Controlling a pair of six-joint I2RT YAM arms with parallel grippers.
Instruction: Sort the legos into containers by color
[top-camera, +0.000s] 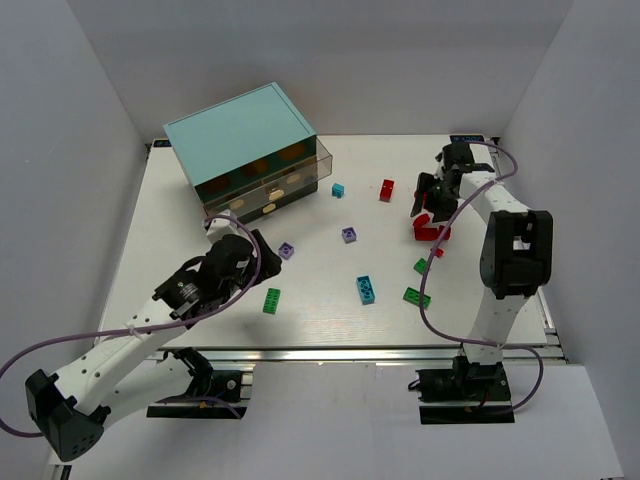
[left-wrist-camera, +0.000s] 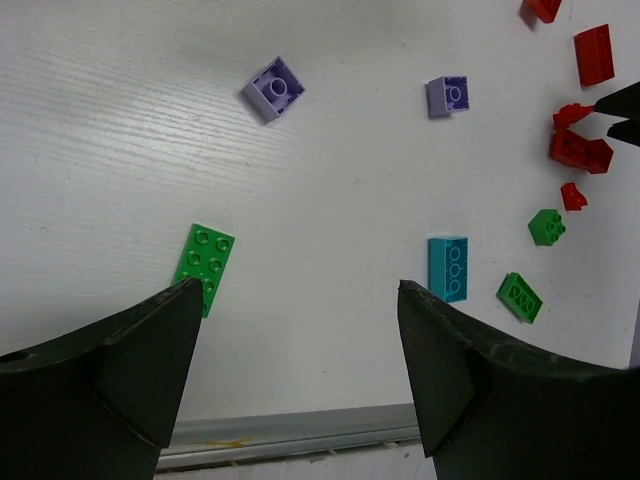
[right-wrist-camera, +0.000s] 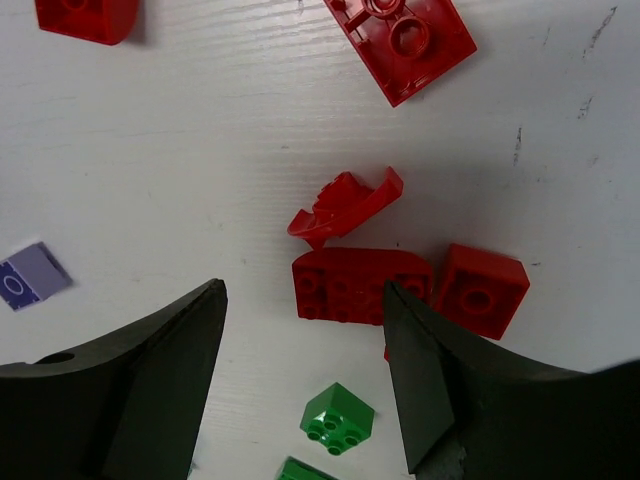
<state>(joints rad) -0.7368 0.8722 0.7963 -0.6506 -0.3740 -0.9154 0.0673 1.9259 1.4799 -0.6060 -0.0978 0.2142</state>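
The light-teal cabinet (top-camera: 240, 138) stands at the back left, its brownish drawers (top-camera: 270, 192) facing the table. Loose legos lie about: a green plate (top-camera: 272, 300) (left-wrist-camera: 204, 264), two purple bricks (top-camera: 286, 250) (top-camera: 349, 234) (left-wrist-camera: 273, 88), cyan bricks (top-camera: 366, 289) (top-camera: 338, 189) (left-wrist-camera: 448, 268), a red brick (top-camera: 387, 189), a red cluster (top-camera: 430, 230) and green bricks (top-camera: 416, 297). My left gripper (top-camera: 258, 246) (left-wrist-camera: 300, 290) is open and empty above bare table, beside a purple brick. My right gripper (top-camera: 430, 196) (right-wrist-camera: 305, 290) is open and empty over the red cluster.
In the right wrist view a red curved piece (right-wrist-camera: 345, 205), a red square brick (right-wrist-camera: 482, 290), another red brick (right-wrist-camera: 405, 40) and a green brick (right-wrist-camera: 338, 418) crowd round the fingers. The table's metal front edge (left-wrist-camera: 300, 430) lies just below the left gripper. White walls enclose the table.
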